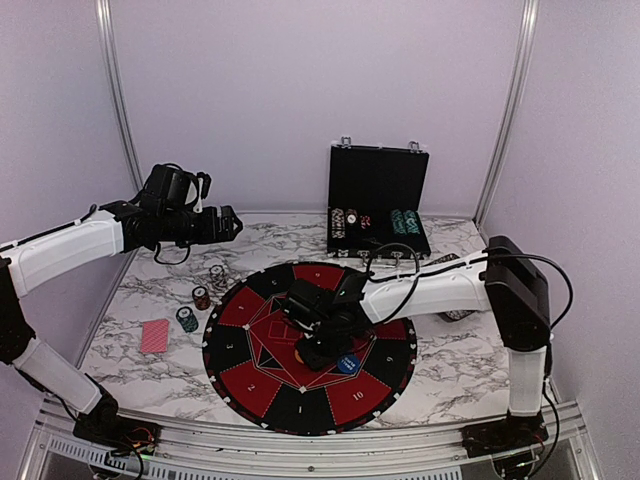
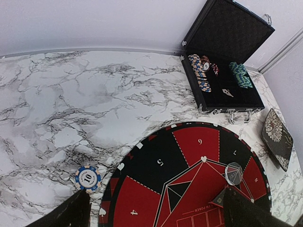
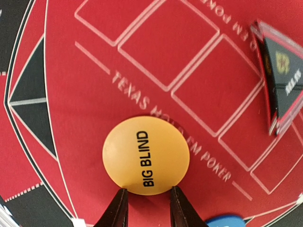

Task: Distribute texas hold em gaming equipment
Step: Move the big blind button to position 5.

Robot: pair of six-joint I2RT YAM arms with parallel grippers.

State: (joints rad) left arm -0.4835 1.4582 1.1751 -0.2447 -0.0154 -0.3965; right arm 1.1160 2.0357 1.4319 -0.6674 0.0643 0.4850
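The orange button disc [image 3: 146, 155] lies flat on the red centre of the round mat [image 3: 156, 61], directly ahead of the right gripper [image 3: 146, 208]. Its near edge sits right at the two dark fingertips [image 3: 118, 210]. These stand a narrow gap apart, with bare red mat showing between them and nothing clamped. The gap is narrower than the disc, and whether the tips touch the rim cannot be told. The disc is a plain matte orange circle with BIG BLIND printed across it in black capitals, and it partly covers the mat's white TEXAS HOLD EM POKER lettering. A blue button disc [image 3: 227, 221] lies just beside the right fingertip, at the picture's lower edge. From above, the right arm reaches low over the mat's middle, while the left gripper [image 1: 228, 224] hangs high above the table's left side with its jaws spread wide and empty.
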